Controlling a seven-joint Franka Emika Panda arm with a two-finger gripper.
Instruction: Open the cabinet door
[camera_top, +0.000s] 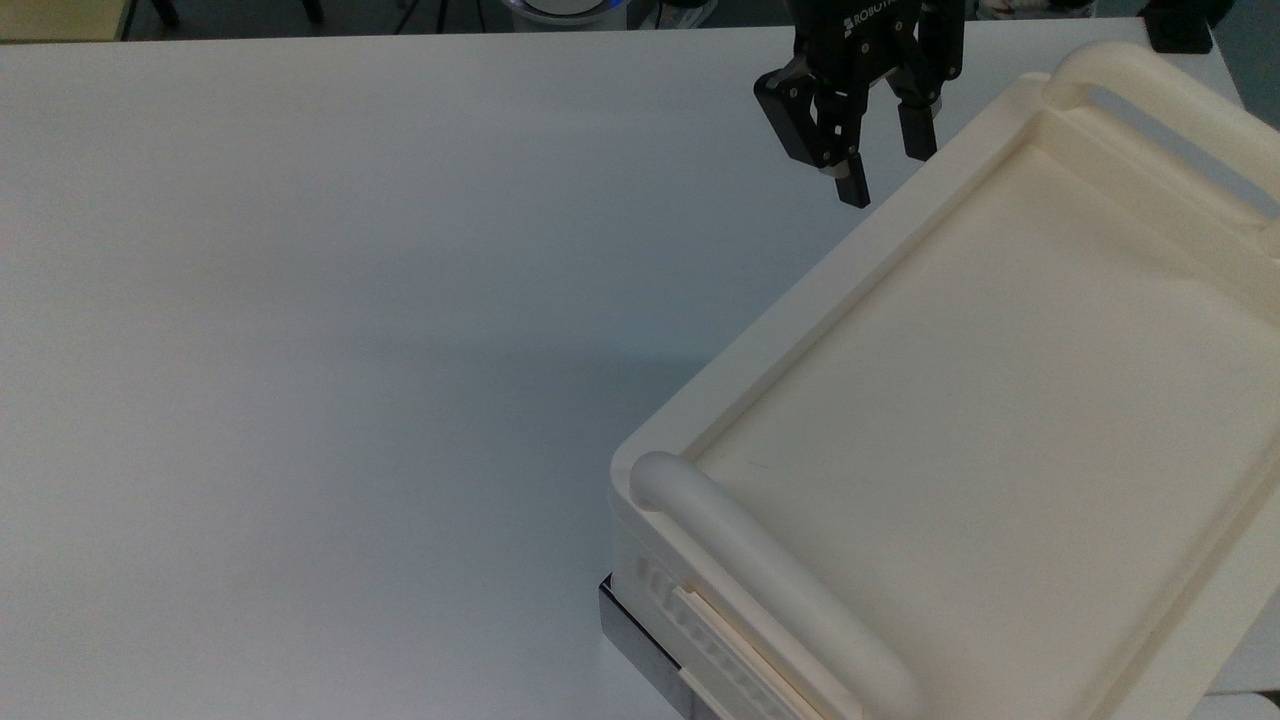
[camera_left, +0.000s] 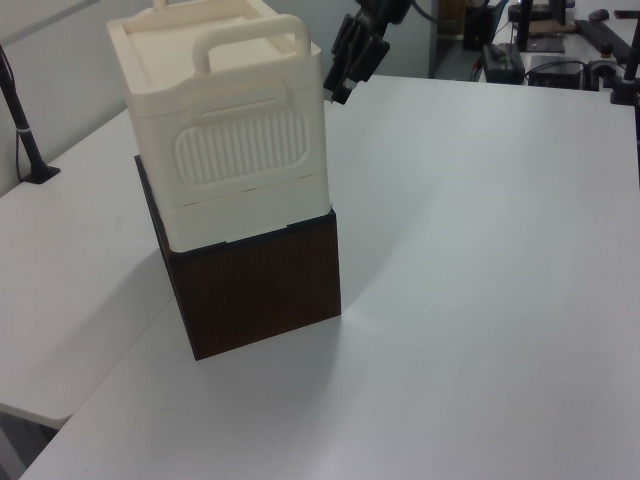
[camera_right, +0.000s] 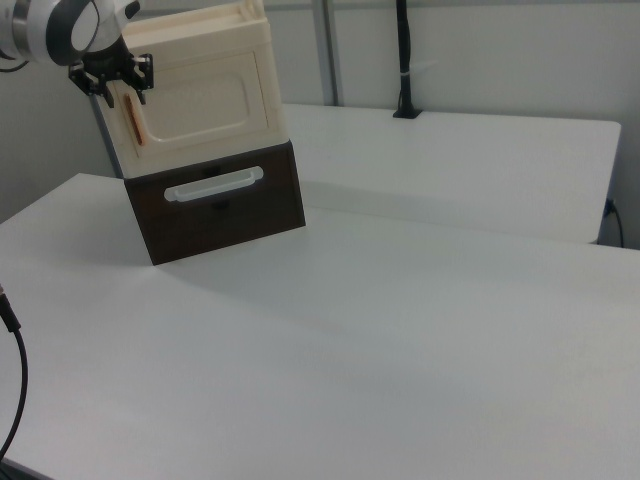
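Hanging at about 1 o'clock in the top view, the black two-finger gripper (camera_top: 885, 170) has its fingers spread apart with nothing between them, just off the rim of the cream cabinet top (camera_top: 820, 275). In the right view the gripper (camera_right: 112, 88) sits at 10 o'clock, right above the copper-orange bar handle (camera_right: 134, 121), which runs upright along the 9 o'clock edge of the cabinet door (camera_right: 200, 97). That door is a cream panel with a recessed face, lying flush and closed in the cabinet's front. Beneath it sits a dark brown wooden drawer unit (camera_right: 220, 215) with a pale bar pull (camera_right: 214, 185). In the left view the gripper (camera_left: 345, 85) hangs beside the cabinet's upper corner, above the white table (camera_left: 480, 250).
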